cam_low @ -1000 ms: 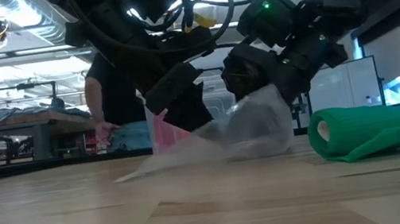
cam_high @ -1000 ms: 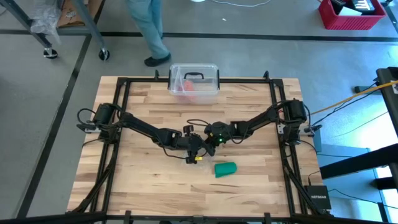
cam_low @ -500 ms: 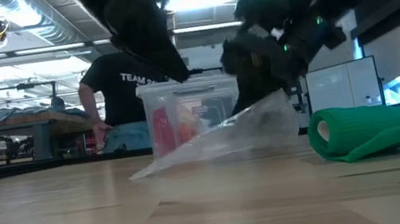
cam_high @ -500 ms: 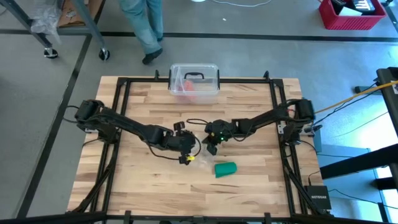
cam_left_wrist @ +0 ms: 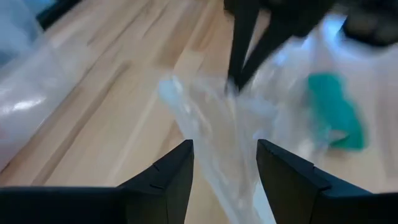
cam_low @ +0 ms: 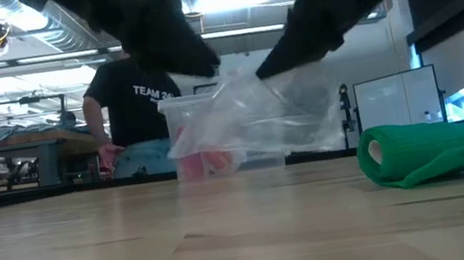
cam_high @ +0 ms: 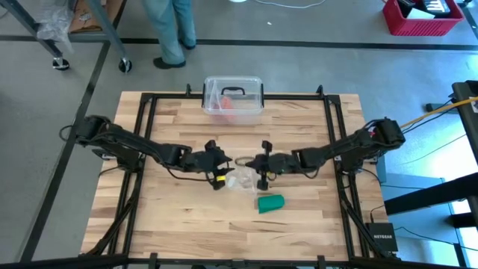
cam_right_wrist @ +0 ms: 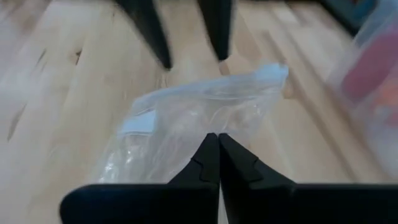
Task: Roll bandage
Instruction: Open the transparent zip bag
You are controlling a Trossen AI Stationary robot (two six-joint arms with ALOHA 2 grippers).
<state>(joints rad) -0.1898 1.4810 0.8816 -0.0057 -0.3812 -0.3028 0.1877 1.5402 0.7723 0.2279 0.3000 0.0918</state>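
The green bandage lies loosely rolled on the table's near middle, and shows at the right in the low view. No gripper touches it. My right gripper is shut on a thin clear plastic wrapper and holds it in the air above the table's middle. My left gripper faces it from the left, open. The wrapper's other end runs between the left fingers. I cannot tell whether they touch it. My right gripper pinches an edge of the clear wrapper between its two shut fingers. The fingers come from the table's right, slanting downward. The wrapper spreads away from the fingertips toward the left gripper and hangs slack, clear of the table.
A clear plastic box with a black handle stands at the table's far edge, with red things inside. A person stands on the floor beyond the far edge. Bare wood lies along the near edge.
Both grippers have risen from the table's middle and drawn apart, the left toward the left edge, the right toward the right edge. The wrapper has gone up with the right gripper. One corner lay on the table before; now the wrapper hangs clear. The bandage has stayed put.
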